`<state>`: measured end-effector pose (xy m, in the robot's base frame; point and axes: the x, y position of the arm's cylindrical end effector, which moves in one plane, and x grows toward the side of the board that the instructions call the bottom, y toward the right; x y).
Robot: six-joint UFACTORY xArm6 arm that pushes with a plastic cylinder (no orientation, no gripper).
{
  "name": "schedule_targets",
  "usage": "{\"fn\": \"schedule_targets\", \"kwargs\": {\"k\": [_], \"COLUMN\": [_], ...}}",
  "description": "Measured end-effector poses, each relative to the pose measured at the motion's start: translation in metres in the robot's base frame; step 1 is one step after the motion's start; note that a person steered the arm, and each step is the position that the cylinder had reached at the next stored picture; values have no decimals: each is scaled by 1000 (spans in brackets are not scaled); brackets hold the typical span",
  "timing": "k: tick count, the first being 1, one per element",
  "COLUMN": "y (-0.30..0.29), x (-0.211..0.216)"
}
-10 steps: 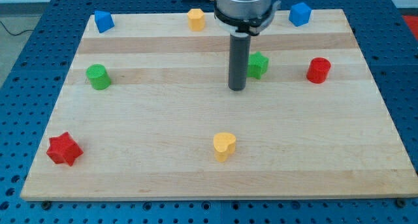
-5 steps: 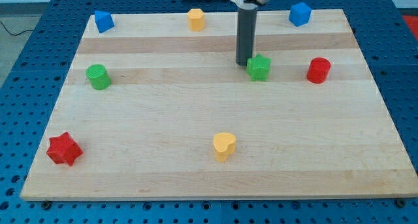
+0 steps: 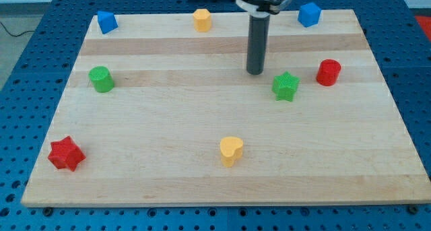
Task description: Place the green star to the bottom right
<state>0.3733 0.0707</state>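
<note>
The green star (image 3: 285, 86) lies on the wooden board (image 3: 202, 123), right of centre in the upper half. My tip (image 3: 255, 72) rests on the board just up and to the left of the star, with a small gap between them. The dark rod rises from the tip to the view's top edge.
A red cylinder (image 3: 328, 72) stands close to the star's right. A blue block (image 3: 309, 14), an orange block (image 3: 202, 19) and another blue block (image 3: 106, 21) line the top edge. A green cylinder (image 3: 102, 79) is at the left, a red star (image 3: 66, 154) bottom left, a yellow heart (image 3: 231, 151) bottom centre.
My tip went up and around to the star's upper left, then pushed it. The green star has slid down and to the right, closer to the red cylinder.
</note>
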Motion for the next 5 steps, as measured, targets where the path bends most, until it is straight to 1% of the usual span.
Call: {"fn": "schedule_targets", "kwargs": {"k": [1,2,3,4,5], "y": [27,38,53,47,34], "x": [35,89,132,122,96]}}
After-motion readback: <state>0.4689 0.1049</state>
